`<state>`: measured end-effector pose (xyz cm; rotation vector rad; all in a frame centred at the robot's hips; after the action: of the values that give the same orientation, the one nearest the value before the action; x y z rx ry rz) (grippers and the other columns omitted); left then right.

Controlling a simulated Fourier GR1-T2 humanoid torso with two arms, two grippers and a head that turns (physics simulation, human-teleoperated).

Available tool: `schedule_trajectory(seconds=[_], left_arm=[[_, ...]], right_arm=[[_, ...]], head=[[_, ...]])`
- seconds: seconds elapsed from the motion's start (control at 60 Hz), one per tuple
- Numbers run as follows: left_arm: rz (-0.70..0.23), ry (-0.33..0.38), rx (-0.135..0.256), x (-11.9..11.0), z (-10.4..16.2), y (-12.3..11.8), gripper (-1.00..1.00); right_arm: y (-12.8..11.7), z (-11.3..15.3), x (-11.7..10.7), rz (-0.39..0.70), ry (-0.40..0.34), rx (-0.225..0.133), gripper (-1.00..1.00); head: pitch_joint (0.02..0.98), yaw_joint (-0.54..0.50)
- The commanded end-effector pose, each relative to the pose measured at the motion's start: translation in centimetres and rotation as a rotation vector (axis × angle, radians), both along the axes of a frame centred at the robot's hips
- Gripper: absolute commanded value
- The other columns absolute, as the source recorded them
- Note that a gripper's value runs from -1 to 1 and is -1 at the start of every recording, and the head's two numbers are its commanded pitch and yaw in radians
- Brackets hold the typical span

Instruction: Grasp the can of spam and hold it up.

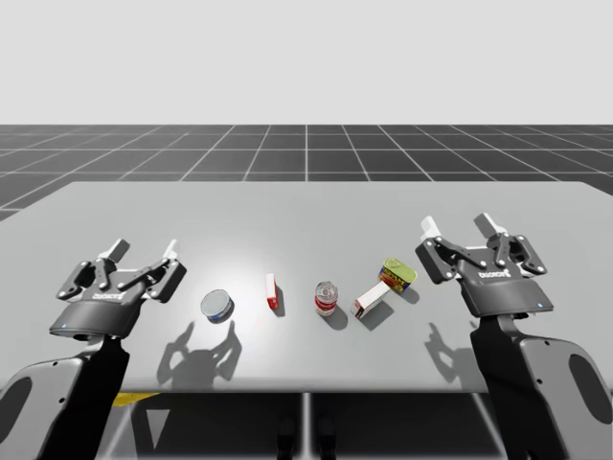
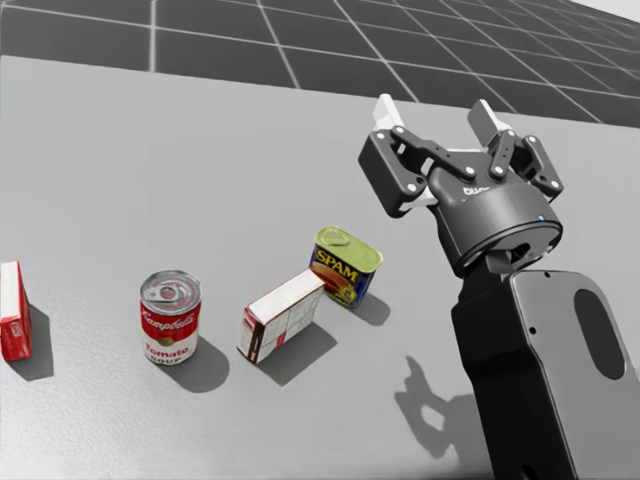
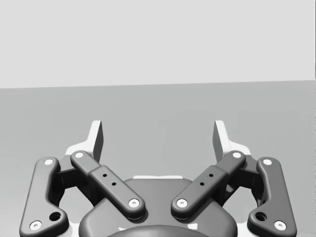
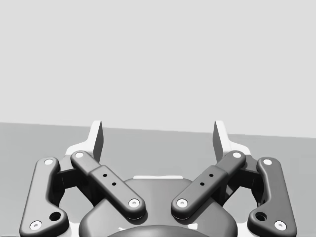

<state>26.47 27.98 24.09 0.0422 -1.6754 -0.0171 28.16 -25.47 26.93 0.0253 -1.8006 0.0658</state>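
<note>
A: Either one got anything?
B: Nope, left gripper point(image 1: 145, 249) and right gripper point(image 2: 436, 110) both spread wide, empty. The blue-and-yellow rectangular tin point(image 2: 345, 265) sits on the grey table point(image 2: 150, 150), near the right one.

1. My left gripper point(image 3: 159, 136) stands with its jaws spread wide apart.
2. Its two fingers point(image 3: 98, 140) have pale tips that point ahead, upright and parallel to each other.
3. Dark link bars point(image 3: 109, 186) with pale rivets run from each finger down to the rounded dark base point(image 3: 158, 224).
4. The flat grey table point(image 3: 158, 106) lies ahead of the gripper and between the fingers.
5. A plain light-grey backdrop point(image 3: 158, 39) stands beyond the table's far edge.
</note>
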Motion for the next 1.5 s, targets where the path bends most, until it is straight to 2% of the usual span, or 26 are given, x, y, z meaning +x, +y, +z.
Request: schedule_trajectory(seconds=[0.017,0.067,0.117,0.2,0.317,0.35,0.383,0.517,0.583,0.6,0.7,0.75,0.917,0.983,1.133,1.233,1.367,1.5], left_arm=[[-0.004,0.004,0.0,0.0,-0.1,-0.2,-1.0],[-0.002,0.005,-0.001,0.0,-0.1,-0.2,-1.0],[-0.001,0.006,-0.002,0.0,-0.2,-0.2,-1.0],[-0.002,0.006,-0.005,0.0,-0.1,-0.2,-1.0],[-0.005,0.007,-0.007,-0.1,-0.1,-0.2,-1.0],[-0.006,0.008,-0.008,-0.1,-0.2,-0.3,-1.0],[-0.007,0.009,-0.008,-0.1,-0.2,-0.3,-1.0],[-0.007,0.01,-0.012,-0.1,-0.1,-0.2,-1.0],[-0.006,0.01,-0.012,-0.1,-0.1,-0.3,-1.0],[-0.007,0.01,-0.011,-0.1,-0.2,-0.3,-1.0],[-0.009,0.01,-0.011,0.0,-0.2,-0.3,-1.0],[-0.01,0.01,-0.01,0.0,-0.2,-0.3,-1.0],[-0.011,0.01,-0.002,0.0,-0.3,-0.4,-1.0],[-0.012,0.009,-0.002,0.0,-0.3,-0.4,-1.0],[-0.015,0.007,-0.005,0.0,-0.3,-0.5,-1.0],[-0.016,0.007,-0.007,-0.1,-0.3,-0.5,-1.0],[-0.017,0.007,-0.009,-0.1,-0.3,-0.5,-1.0],[-0.019,0.007,-0.013,-0.1,-0.2,-0.5,-1.0]], right_arm=[[0.1,-0.2,-0.2,0.027,0.029,-0.004,-1.0],[0.1,-0.3,-0.4,0.036,0.037,-0.022,-1.0],[0.0,-0.2,-0.9,0.053,0.062,-0.005,-1.0],[-0.3,0.0,-1.6,0.103,0.061,0.008,-1.0],[-1.5,0.1,-2.9,0.205,0.084,-0.015,-1.0],[-1.9,0.1,-3.3,0.252,0.109,0.007,-1.0],[-2.1,0.0,-3.4,0.273,0.108,0.009,-1.0],[-3.3,-1.6,-4.3,0.37,0.123,-0.053,-1.0],[-3.6,-2.8,-4.4,0.4,0.123,-0.102,-1.0],[-3.8,-3.6,-4.5,0.411,0.126,-0.125,-1.0],[-4.3,-5.3,-4.6,0.453,0.133,-0.144,-1.0],[-4.6,-6.0,-4.6,0.476,0.151,-0.13,-1.0],[-5.2,-8.4,-4.2,0.529,0.21,-0.126,-1.0],[-5.4,-9.3,-3.7,0.524,0.242,-0.127,-1.0],[-5.9,-11.0,-2.5,0.502,0.314,-0.102,-1.0],[-6.0,-12.1,-1.6,0.486,0.361,-0.108,-1.0],[-6.0,-13.0,-0.2,0.471,0.393,-0.136,-1.0],[-5.9,-13.2,1.2,0.467,0.421,-0.122,-1.0]], head=[[0.758,-0.36],[0.755,-0.36],[0.753,-0.36],[0.752,-0.36],[0.754,-0.37],[0.754,-0.37],[0.754,-0.37],[0.75,-0.37],[0.752,-0.37],[0.753,-0.37],[0.756,-0.37],[0.757,-0.37],[0.76,-0.38],[0.76,-0.38],[0.759,-0.38],[0.758,-0.38],[0.755,-0.38],[0.751,-0.38]])
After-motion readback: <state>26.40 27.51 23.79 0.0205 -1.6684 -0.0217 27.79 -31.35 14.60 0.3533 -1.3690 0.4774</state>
